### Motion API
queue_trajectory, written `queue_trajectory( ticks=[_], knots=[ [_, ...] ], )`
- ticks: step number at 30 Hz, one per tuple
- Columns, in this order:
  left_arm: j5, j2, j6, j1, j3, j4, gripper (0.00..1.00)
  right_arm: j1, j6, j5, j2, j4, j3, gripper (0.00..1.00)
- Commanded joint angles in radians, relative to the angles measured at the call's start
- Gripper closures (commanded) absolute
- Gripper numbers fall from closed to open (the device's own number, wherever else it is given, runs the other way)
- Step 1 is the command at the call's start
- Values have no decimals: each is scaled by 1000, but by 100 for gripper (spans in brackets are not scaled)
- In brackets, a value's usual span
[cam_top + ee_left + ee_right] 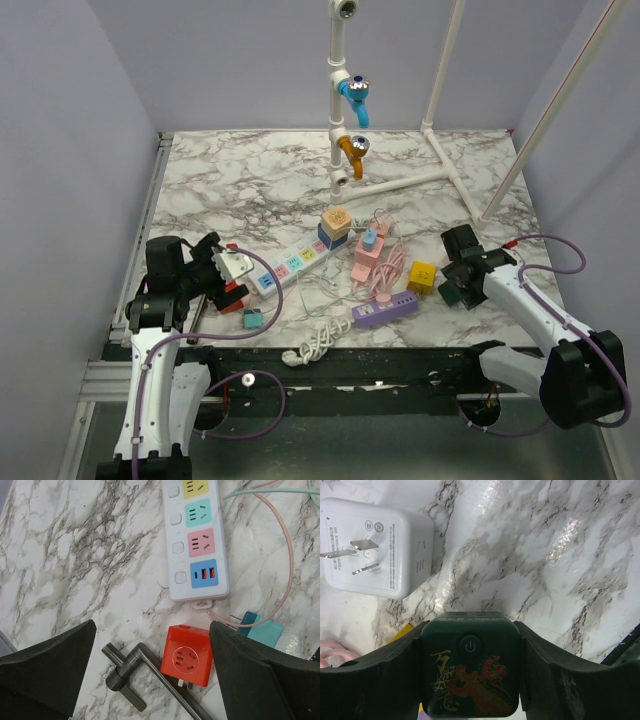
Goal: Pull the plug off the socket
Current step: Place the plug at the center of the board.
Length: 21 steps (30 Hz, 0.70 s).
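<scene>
Overhead, the left arm [150,350] rises from its base at the lower left of the frame, elbow folded, its black wrist turned toward the centre with the pincer [228,272] held well above the table. Seen from the left wrist, that pincer [152,630] is spread wide, its dark fingers [50,665] filling the two lower corners of the frame. The right arm [530,305] reaches up from the lower right, its white forearm slanting toward the upper left and its pincer [462,278] aimed at mid-frame. From the right wrist, its fingers [370,680] press against both sides of a dark green cube [470,665].
</scene>
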State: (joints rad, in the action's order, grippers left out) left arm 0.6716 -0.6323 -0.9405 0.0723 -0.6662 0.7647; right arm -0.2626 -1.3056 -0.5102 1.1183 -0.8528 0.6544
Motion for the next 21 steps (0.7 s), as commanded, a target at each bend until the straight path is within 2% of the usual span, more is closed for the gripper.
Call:
queue_trajectory(
  ticks=[1, 4, 6, 8, 12, 19, 21],
  knots=[
    [55, 8, -3, -19, -6, 15, 2, -1, -16, 1, -14, 21, -4, 48],
    [52, 7, 5, -32, -3, 9, 2, -1, 1, 18, -12, 28, -13, 30],
    [39, 7, 36, -45, -11, -5, 1, -1, 2, 70, -18, 42, -20, 22],
    [39, 7, 54, -56, -23, -14, 2, -1, 24, 131, -37, 77, -34, 19],
    [38, 10, 67, -69, -42, -26, 1, -1, 68, 106, -86, 86, -9, 13],
    [31, -4, 82, -118, -48, -51, 1, -3, 246, 65, -164, 73, 145, 0],
    [26, -16, 98, -130, -52, -60, 1, -9, 308, 84, -179, 104, 179, 0]
  ],
)
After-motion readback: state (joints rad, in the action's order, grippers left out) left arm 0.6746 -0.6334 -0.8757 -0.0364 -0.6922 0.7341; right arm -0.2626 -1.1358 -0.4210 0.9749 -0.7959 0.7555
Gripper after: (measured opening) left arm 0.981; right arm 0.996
